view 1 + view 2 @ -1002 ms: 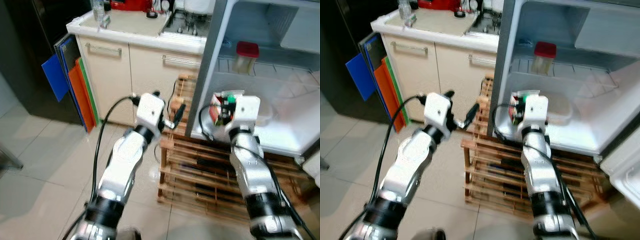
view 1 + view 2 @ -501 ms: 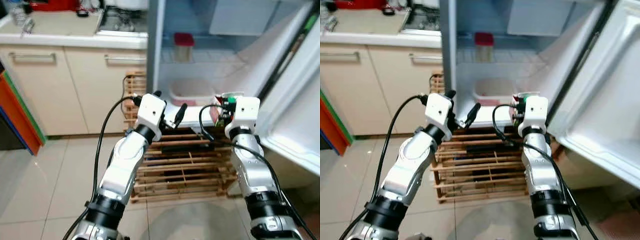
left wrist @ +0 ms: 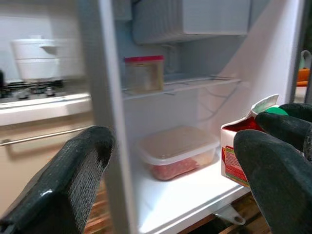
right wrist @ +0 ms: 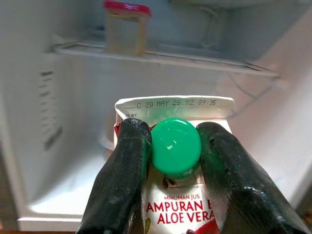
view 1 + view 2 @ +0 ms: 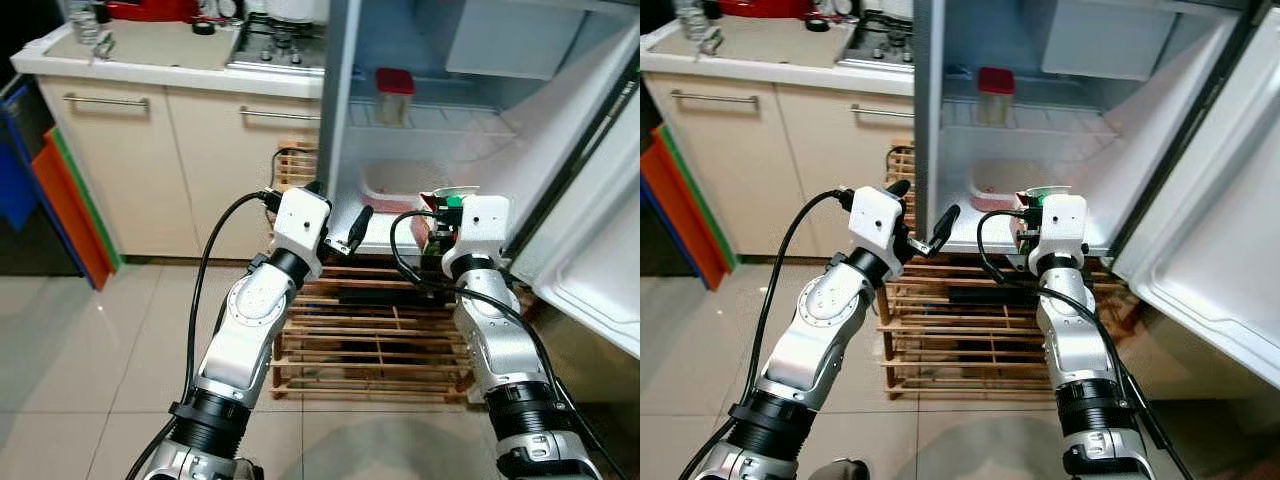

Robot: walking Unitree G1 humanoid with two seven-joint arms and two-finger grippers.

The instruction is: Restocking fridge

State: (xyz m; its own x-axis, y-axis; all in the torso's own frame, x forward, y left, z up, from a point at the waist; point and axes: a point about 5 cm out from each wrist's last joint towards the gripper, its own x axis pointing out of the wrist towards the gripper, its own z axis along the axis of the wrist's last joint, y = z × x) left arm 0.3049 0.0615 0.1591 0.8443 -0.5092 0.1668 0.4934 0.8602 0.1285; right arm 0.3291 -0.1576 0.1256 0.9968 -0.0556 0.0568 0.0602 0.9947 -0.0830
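Observation:
A red and white juice carton [image 5: 433, 222] with a green cap [image 4: 175, 146] is held upright in my right gripper [image 4: 174, 132], which is shut on it just in front of the open fridge's [image 5: 340, 120] lower floor. Inside, a red-lidded jar [image 5: 393, 95] stands on the wire shelf. A lidded plastic tub [image 3: 178, 151] lies on the floor below it. My left gripper [image 5: 340, 212] is open and holds nothing, level with the fridge's left edge and left of the carton.
The fridge stands on a wooden pallet [image 5: 370, 335]. Its door [image 5: 600, 250] hangs open on the right. On the left are a counter with a hob [image 5: 280, 35], cabinet doors [image 5: 150, 150] and coloured boards [image 5: 60, 190] leaning against them. Tiled floor [image 5: 90, 380] lies in front.
The whole view has swung, so the camera moved and the fridge now sits in the middle. Both arms keep the same pose, and the carton stays in the right gripper.

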